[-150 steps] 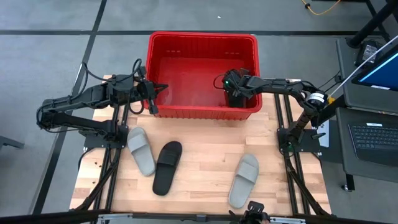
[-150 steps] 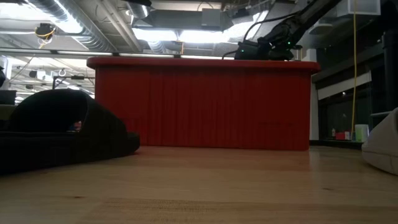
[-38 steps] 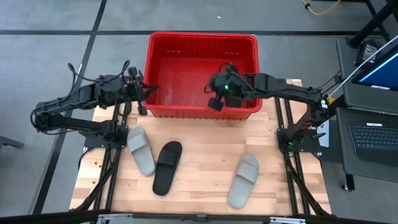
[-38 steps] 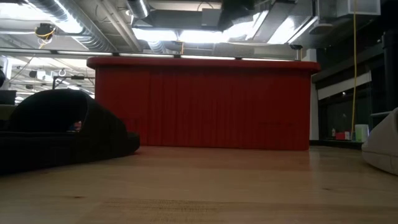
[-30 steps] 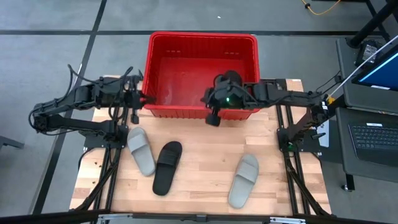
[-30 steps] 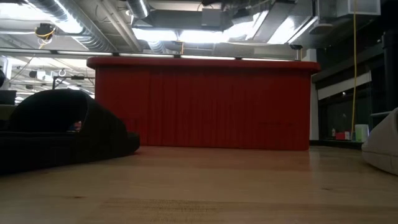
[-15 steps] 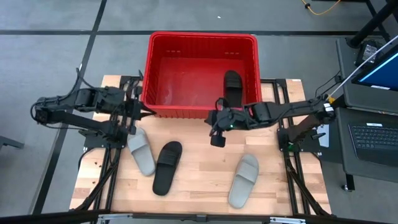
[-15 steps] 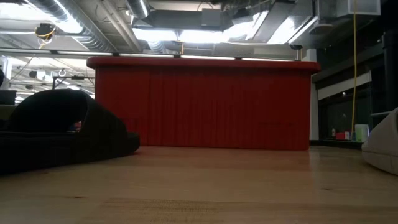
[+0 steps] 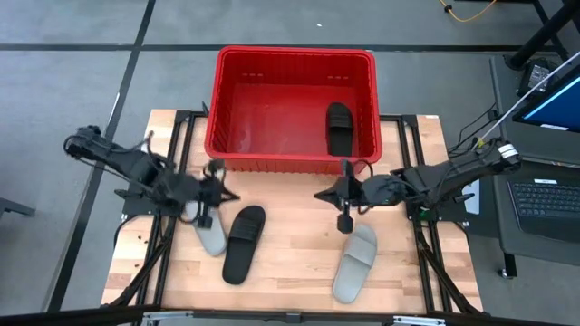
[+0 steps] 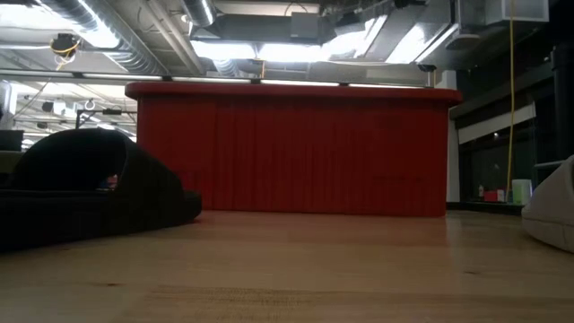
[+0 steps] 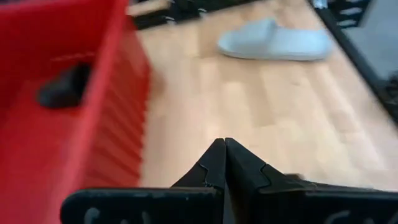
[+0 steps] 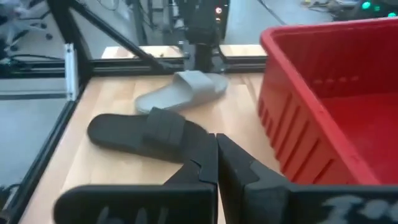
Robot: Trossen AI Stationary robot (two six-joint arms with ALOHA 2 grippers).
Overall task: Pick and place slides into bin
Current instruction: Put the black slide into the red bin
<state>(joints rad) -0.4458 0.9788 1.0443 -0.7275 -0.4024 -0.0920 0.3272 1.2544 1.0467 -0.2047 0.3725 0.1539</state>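
Overhead and wrist views of the table. The bin (image 9: 292,109) stands at the far edge of the wooden table (image 9: 290,263), and one black slide (image 9: 339,128) lies inside it against the right wall, lengthwise.

Three slides remain on the table. A grey slide (image 9: 207,220) lies at the left, with a second black slide (image 9: 244,243) just beside it on its right. Another grey slide (image 9: 355,262) lies at the right, well apart from those two.

The left gripper (image 9: 205,194) hangs over the table in front of the bin's left corner, above the toe end of the left grey slide. In the left wrist view its fingers (image 11: 213,163) meet at the tips with no gap between them, and nothing is held; the same view shows the bin wall (image 11: 118,118), the black slide within it (image 11: 62,87) and the right-hand grey slide (image 11: 275,43) across the table.

The right gripper (image 9: 344,201) hangs over the table in front of the bin's right half, just above the far end of the right grey slide. In the right wrist view its fingers (image 12: 205,163) are likewise pressed together and empty, pointing toward the black slide (image 12: 146,134) and the grey slide (image 12: 183,90) at the far side.

The low view shows only the bin's front wall (image 10: 291,148), the black slide at the left (image 10: 90,188) and a grey slide's edge at the right (image 10: 552,215); neither gripper appears in it.
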